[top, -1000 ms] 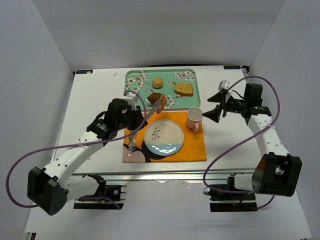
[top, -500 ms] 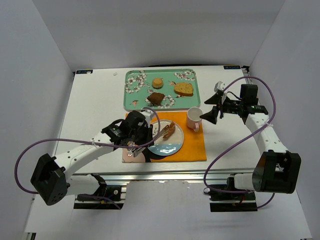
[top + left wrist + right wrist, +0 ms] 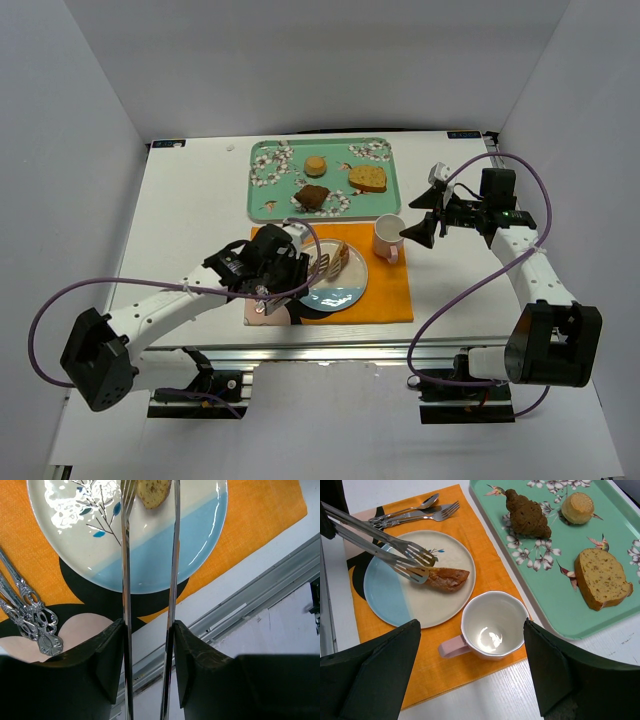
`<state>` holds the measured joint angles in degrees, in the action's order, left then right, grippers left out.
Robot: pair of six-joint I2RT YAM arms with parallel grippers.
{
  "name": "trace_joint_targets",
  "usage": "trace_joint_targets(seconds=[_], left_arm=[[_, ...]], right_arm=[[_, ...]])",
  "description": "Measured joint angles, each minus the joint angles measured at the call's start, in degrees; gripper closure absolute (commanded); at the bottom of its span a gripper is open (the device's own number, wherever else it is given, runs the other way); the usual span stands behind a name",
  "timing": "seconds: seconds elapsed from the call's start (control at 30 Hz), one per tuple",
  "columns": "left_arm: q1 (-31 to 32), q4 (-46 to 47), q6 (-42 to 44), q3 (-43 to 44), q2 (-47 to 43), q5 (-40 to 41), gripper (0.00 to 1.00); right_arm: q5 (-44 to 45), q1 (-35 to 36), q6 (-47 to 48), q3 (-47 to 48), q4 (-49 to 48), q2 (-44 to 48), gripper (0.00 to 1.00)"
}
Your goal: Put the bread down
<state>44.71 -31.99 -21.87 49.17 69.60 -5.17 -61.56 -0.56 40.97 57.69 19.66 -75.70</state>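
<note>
**Your left gripper [image 3: 148, 635] clamps the tongs [image 3: 125, 580], with the bread [image 3: 447, 578] standing on the plate [image 3: 385, 595] at their tips.**

Your left fingers [image 3: 111, 655] are narrow and press both metal arms of the tongs from either side. Far ahead of those fingers, the bread stands on its edge on the cream half of the plate, between the two forked ends. It touches at least one tip, though you cannot tell whether it is pinched. Your right gripper [image 3: 422, 214] holds nothing, its fingers spread wide. The pink cup [image 3: 492, 625] stands on the orange mat [image 3: 445, 665] between and just ahead of them, with the plate beyond the left finger.
</note>
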Motion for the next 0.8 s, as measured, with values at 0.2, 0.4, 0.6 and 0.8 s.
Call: trace_joint_targets(seconds=[0.2, 0.4, 0.6, 0.8], left_arm=[[0.04, -1.49, 0.39, 1.31, -1.68, -0.44, 0.49], [0.04, -2.54, 1.22, 3.56, -4.24, -1.31, 0.54], [-0.76, -3.8, 1.31, 4.94, -6.19, 3.56, 0.85], [-16.11, 1.36, 1.99, 3.76, -6.36, 9.7, 0.99]], right_arm=[[-0.02, 0.0, 0.0, 0.0, 0.0, 0.0, 0.12], [-0.02, 0.0, 0.24, 0.0, 0.0, 0.0, 0.12], [0.15, 0.87, 3.5, 0.0, 1.4, 0.0, 0.13], [1.99, 7.5, 10.12, 0.0, 4.83, 0.0, 0.13]])
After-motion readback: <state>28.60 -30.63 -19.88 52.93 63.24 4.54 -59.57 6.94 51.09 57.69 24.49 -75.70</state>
